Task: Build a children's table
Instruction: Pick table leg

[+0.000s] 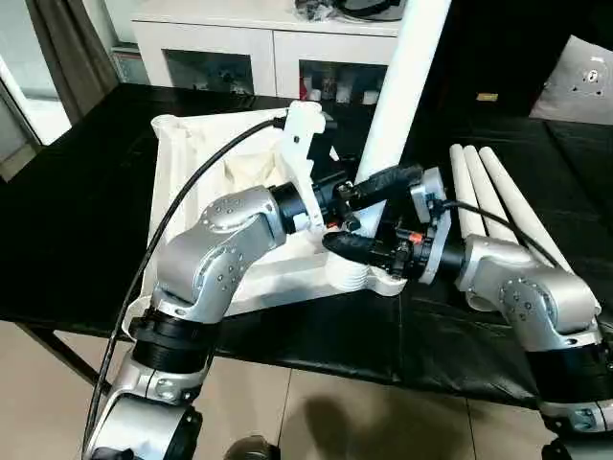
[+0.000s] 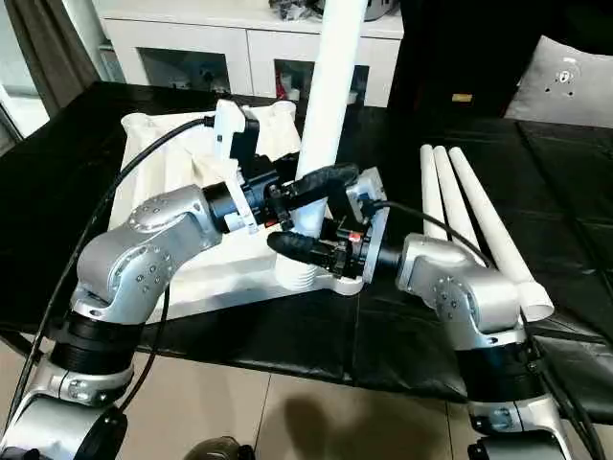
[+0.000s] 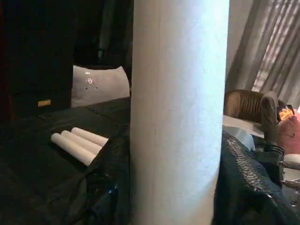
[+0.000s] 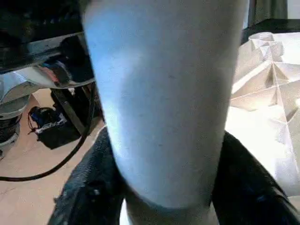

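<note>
Children's table top [image 1: 206, 158] lies ribbed side up on the black bench [image 1: 86, 220]. We reach both silver forearms inward to its near corner socket [image 2: 311, 278], where a white leg [image 2: 330, 86] stands upright. Our left gripper [image 2: 316, 192] and right gripper [image 2: 297, 244] both pinch this leg, left above right. Three spare legs [image 2: 469, 216] lie side by side nearby.

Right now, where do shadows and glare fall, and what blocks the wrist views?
Left eye view: a shadow lies on the floor, and the black cover shows faint sheen. Left wrist view: the leg stands close in front, with bright curtains behind. Right wrist view: the leg blocks the middle; the ribbed top is brightly lit.
</note>
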`<state>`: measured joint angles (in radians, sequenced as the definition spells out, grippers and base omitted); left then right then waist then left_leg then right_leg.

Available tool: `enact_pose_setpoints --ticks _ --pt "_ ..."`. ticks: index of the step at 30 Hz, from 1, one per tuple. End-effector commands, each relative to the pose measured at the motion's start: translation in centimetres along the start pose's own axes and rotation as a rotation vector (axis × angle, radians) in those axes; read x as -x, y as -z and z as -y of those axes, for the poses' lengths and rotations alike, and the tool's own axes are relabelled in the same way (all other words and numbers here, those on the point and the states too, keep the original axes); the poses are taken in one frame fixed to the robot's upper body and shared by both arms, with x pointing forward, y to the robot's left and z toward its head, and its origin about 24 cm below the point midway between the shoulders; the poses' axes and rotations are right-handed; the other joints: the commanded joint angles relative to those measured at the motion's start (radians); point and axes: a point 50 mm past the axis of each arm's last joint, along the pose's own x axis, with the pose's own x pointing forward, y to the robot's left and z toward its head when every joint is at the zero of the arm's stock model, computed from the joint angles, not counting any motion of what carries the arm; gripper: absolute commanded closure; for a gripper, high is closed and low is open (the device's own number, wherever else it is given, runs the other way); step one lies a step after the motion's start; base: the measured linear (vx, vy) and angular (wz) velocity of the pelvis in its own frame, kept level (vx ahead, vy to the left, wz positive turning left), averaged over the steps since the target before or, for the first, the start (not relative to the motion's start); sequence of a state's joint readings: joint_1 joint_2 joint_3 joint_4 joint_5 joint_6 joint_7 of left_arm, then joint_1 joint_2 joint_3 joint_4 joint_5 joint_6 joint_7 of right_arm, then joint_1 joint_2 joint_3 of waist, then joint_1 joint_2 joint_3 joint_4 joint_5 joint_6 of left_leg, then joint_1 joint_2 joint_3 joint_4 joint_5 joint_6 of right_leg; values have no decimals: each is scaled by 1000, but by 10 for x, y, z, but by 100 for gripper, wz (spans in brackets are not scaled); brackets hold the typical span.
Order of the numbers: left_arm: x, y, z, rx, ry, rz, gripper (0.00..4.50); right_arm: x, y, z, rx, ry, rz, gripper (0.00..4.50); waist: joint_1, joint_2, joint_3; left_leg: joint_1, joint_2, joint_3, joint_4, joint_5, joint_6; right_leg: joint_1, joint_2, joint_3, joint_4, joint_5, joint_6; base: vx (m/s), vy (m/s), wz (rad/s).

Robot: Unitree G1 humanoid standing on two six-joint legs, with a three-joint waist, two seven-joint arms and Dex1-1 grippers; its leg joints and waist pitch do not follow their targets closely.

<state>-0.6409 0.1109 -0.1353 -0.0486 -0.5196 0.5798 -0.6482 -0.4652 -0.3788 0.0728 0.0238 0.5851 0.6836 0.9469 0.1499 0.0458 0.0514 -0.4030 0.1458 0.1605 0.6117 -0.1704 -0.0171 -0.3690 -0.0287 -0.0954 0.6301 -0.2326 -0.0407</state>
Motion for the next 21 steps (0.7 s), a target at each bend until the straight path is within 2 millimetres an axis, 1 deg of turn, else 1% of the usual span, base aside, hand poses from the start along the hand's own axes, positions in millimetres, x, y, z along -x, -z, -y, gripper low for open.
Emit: enact_pose_setpoints --ticks 1,3,6,7,9,12,14,16,19,21 --pt "-2 -5 6 -30 37 5 264 5 3 4 -2 37 -9 245 1 -12 -73 21 105 -42 -57 -83 84 46 -148 76 -80 -57 -140 0 0 0" --pt "-2 -5 6 -30 38 2 264 5 3 4 -2 38 -8 249 2 -11 -73 22 105 -42 -57 -83 83 46 -147 75 -79 -53 -141 0 0 0" --pt "-3 -4 9 2 49 -26 264 4 5 5 1 53 -5 252 0 -13 -74 20 105 -42 -56 -74 85 47 -148 76 -75 -31 -147 0 0 0" --pt "-4 -4 10 25 59 -19 230 4 5 6 1 61 -2 253 1 -13 -73 20 104 -41 -55 -74 88 47 -148 76 -76 -31 -150 0 0 0" --pt "-5 -5 15 42 90 -7 195 2 6 7 -1 72 2 255 1 -13 -74 20 104 -41 -55 -74 88 47 -148 75 -76 -34 -154 0 0 0" --pt "-6 -6 19 29 104 7 185 -2 9 7 1 85 1 255 0 -14 -73 21 105 -42 -57 -78 86 46 -147 75 -76 -44 -154 0 0 0" --pt "-8 -8 21 43 105 33 154 -4 11 6 0 88 -1 255 0 -13 -73 21 105 -41 -57 -82 86 45 -148 75 -77 -47 -154 0 0 0" --pt "-10 -10 23 68 109 60 151 -6 12 6 -1 92 -2 256 1 -16 -73 21 105 -40 -56 -78 86 46 -149 76 -78 -45 -153 0 0 0" --pt "-13 -12 26 118 116 88 151 -9 15 7 -4 99 -2 256 0 -15 -73 21 105 -40 -55 -79 87 46 -148 75 -77 -43 -159 0 0 0" --pt "-15 -14 28 161 120 118 151 -10 16 7 -6 107 -1 257 0 -17 -72 18 103 -39 -55 -78 88 48 -149 76 -79 -46 -158 0 0 0"
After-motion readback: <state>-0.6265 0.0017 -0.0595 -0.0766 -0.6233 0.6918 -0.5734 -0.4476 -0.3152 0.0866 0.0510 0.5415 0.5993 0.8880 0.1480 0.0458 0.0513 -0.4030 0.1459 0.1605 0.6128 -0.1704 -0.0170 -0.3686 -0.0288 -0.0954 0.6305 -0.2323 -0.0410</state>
